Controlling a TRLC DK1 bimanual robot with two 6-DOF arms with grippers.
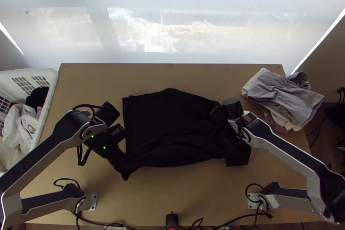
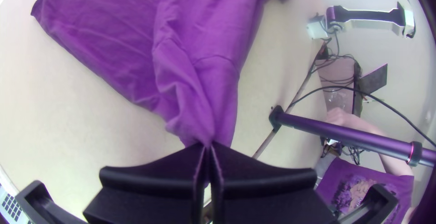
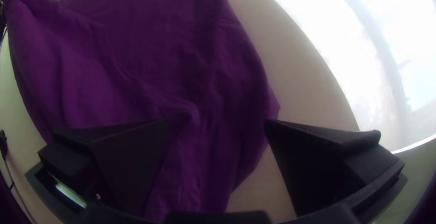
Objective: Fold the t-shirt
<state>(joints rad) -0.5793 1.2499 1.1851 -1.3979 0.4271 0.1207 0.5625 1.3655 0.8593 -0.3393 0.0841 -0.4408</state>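
Lying mid-frame in top view: dark t-shirt [image 1: 168, 122], body mostly spread on the wooden table [image 1: 172, 195], rumpled along its lower edge; lower-left end drawn to a point at the left gripper [image 1: 123, 169]; right gripper [image 1: 214, 120] over the cloth, right of centre. Left wrist view: fingers together on a gathered end of the shirt, creases running into the tips at bottom centre; sleeve or hem corner, can't tell. Grip looks secure, bite small. Right wrist view: fingers wide apart, cloth below and between them, nothing pinched; a raised fold [image 3: 193, 110] sits near the left-hand finger's tip. Handling, judged: light, limp, thin knit; not fragile, not very slippery; won't hold shape, so a one-point pull will trail and bunch. Best hold for the right: pinch the outer edge or a corner opposite the left's grip, low and shallow, so cloth stays taut between both; mid-body pinch would just wrinkle it.
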